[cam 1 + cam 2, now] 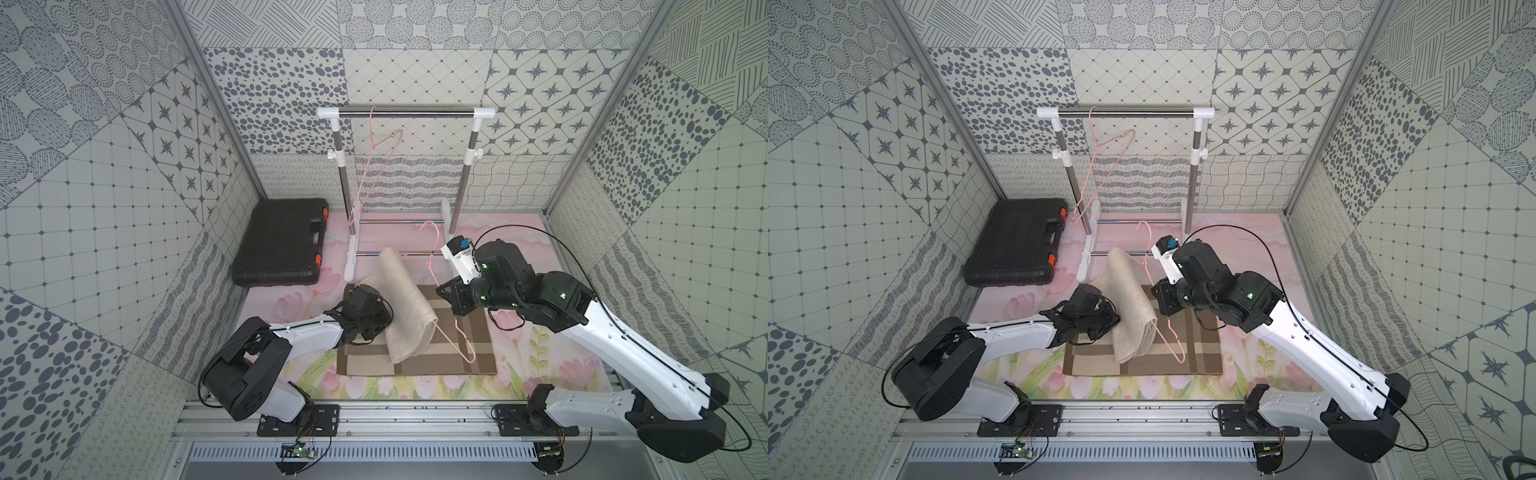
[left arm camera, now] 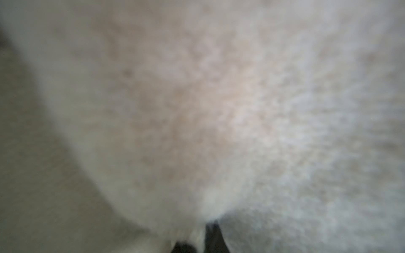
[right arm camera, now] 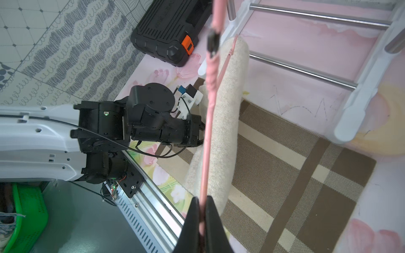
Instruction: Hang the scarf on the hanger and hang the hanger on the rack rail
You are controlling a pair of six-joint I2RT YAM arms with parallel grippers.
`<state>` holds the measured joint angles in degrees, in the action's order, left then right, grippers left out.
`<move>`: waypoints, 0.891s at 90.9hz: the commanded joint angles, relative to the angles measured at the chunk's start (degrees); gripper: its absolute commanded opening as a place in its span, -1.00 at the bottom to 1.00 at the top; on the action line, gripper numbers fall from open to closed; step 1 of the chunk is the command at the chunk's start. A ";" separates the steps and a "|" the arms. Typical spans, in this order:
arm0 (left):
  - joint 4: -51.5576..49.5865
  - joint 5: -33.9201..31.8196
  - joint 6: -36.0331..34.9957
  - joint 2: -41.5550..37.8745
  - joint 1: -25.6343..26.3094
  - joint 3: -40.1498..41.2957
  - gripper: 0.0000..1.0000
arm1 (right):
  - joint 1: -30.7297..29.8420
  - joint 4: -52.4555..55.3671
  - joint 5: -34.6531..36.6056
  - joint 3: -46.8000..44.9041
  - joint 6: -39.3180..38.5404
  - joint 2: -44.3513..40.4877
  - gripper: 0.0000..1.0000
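Scarf (image 1: 401, 303): draped over pink hanger (image 3: 207, 131), tail on placemat (image 1: 436, 365) | left gripper (image 3: 197, 141) pinched on its fold; right gripper (image 3: 202, 203) clamped on the wire | soft, light, limp, may slide: you'd best hold near the fold.
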<state>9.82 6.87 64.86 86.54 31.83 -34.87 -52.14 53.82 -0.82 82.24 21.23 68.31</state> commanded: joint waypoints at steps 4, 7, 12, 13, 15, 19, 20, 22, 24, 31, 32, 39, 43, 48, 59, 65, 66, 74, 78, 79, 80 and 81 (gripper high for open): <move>3.39 -2.14 0.21 1.74 2.27 -4.93 -1.00 | -4.10 -8.79 9.67 1.72 -5.43 0.26 -1.00; 3.43 -2.12 0.02 1.58 2.33 -5.69 -1.00 | -5.03 -11.05 11.22 0.23 -6.14 -0.21 -1.00; 3.62 -1.98 -0.08 1.22 2.44 -6.79 -1.00 | -6.37 -15.39 14.12 -2.56 -7.28 -1.21 -1.00; 3.53 -1.92 -0.08 1.15 2.48 -6.96 -1.00 | -6.60 -16.11 14.63 -2.89 -7.53 -1.36 -1.00; 3.36 -1.92 -0.13 1.01 2.50 -7.31 -1.00 | -7.02 -17.17 15.57 -3.45 -8.03 -1.59 -1.00; 3.12 -1.85 -0.17 0.77 2.57 -7.84 -1.00 | -7.88 -18.12 17.63 -3.65 -9.15 -1.60 -1.00; 3.15 -1.81 -0.08 0.66 2.59 -7.89 -1.00 | -8.15 -18.39 18.41 -3.66 -9.48 -1.65 -1.00; 3.31 -1.79 -0.02 0.52 2.59 -8.03 -1.00 | -8.59 -19.08 19.59 -3.79 -10.30 -1.88 -1.00; 3.39 -1.67 0.02 0.44 2.68 -8.13 -1.00 | -9.43 -20.02 20.65 -3.89 -11.01 -2.13 -1.00; 3.43 -1.12 -0.02 0.19 2.86 -8.89 -1.00 | -10.25 -21.55 22.10 -3.12 -12.38 -2.32 -1.00; 3.44 -1.09 -0.05 0.06 2.87 -8.94 -0.98 | -10.26 -21.51 22.18 -2.82 -12.63 -2.18 -1.00; 2.55 -1.50 -0.55 -1.51 3.04 -9.79 -0.66 | -10.31 -20.12 22.10 -0.24 -12.95 -1.31 -1.00; 0.91 -1.94 -1.31 -2.62 3.05 -10.60 -0.48 | -10.28 -19.30 21.80 1.14 -12.97 -1.11 -1.00; -1.81 -2.48 -2.42 -4.10 3.05 -11.92 -0.13 | -10.19 -17.26 21.78 3.08 -12.40 -0.45 -1.00; -7.29 -3.79 -4.28 -7.31 3.06 -14.13 0.31 | -9.79 -12.20 21.53 7.57 -11.28 1.44 -1.00; -9.99 -4.59 -5.33 -9.20 2.85 -15.21 0.47 | -8.55 -10.46 20.67 9.28 -10.18 1.76 -1.00; -10.30 -4.63 -5.52 -9.59 2.82 -15.43 0.47 | -8.31 -10.21 20.37 9.58 -9.91 1.83 -1.00; -14.65 -5.82 -7.11 -12.81 2.42 -17.01 0.47 | -5.87 -7.86 18.77 11.96 -8.60 2.28 -1.00; -16.92 -6.68 -7.96 -14.53 2.14 -17.88 0.49 | -4.87 -6.30 18.30 13.74 -8.58 2.98 -1.00; -17.33 -6.91 -8.24 -14.81 2.07 -18.18 0.49 | -4.58 -5.76 18.22 14.31 -8.58 3.24 -1.00; -17.75 -7.11 -8.42 -15.17 1.95 -18.46 0.49 | -4.26 -5.31 18.18 14.73 -8.58 3.45 -1.00; -18.27 -7.26 -8.65 -15.70 1.80 -18.69 0.49 | -3.96 -4.96 18.07 15.11 -8.62 3.60 -1.00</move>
<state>2.09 3.27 61.73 75.75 34.46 -50.17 -58.35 47.97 18.52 92.86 11.25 70.72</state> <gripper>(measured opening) 0.740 0.072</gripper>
